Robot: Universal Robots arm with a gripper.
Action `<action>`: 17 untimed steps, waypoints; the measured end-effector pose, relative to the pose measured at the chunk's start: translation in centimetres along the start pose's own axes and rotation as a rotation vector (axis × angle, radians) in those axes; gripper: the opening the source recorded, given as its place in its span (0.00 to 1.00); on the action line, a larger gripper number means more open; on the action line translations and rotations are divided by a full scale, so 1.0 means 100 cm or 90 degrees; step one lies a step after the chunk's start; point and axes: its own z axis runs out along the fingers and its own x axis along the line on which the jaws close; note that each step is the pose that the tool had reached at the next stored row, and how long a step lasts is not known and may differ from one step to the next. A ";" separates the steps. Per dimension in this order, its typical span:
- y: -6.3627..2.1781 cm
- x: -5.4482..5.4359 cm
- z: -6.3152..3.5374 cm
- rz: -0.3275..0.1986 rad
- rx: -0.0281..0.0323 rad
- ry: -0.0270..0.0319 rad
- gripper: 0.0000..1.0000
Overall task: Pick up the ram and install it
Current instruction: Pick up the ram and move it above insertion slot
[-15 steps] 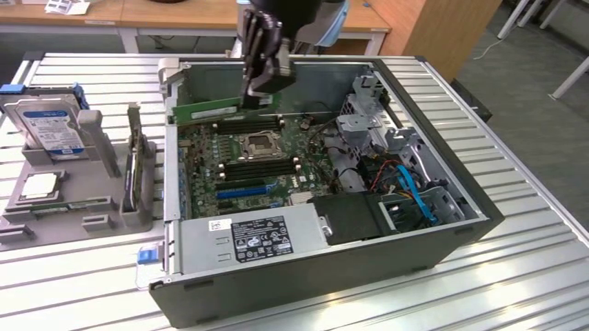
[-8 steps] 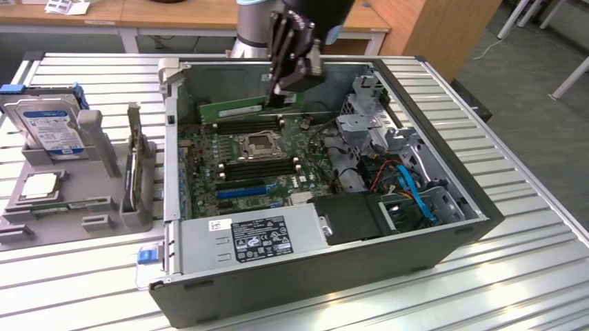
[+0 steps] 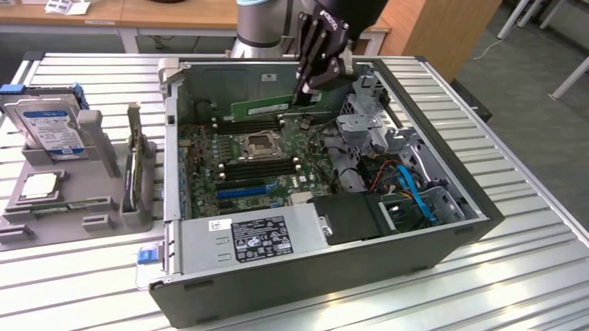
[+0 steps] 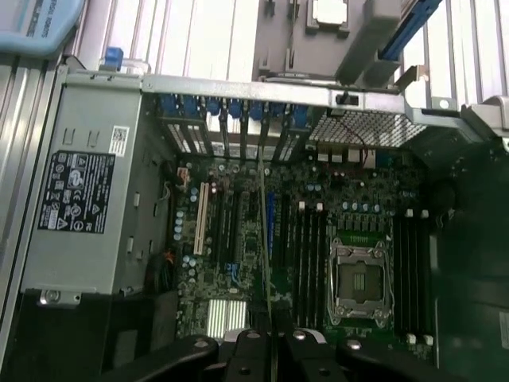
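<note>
Clamped in the fingers (image 3: 304,86), the ram (image 3: 261,109): long, thin, green, at twelve o'clock of the processor socket (image 3: 261,145). Slatted metal table (image 3: 515,276); wooden desks (image 3: 165,14) beyond.

Open room between ram (image 3: 262,109) and motherboard (image 3: 204,181); drive cage (image 3: 361,124) alongside.

Soft, even overhead light brightens the ribbed metal table (image 3: 515,276), with white glare streaks at the exterior view's six o'clock, while the open computer case (image 3: 368,276) holds dim shadow inside.
</note>
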 end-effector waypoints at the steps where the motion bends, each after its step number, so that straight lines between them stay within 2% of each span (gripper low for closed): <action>1: 0.0000 0.000 0.0000 0.000 0.0000 0.0000 0.14; 17: -0.0026 -0.031 0.0044 0.012 0.0005 -0.0025 0.14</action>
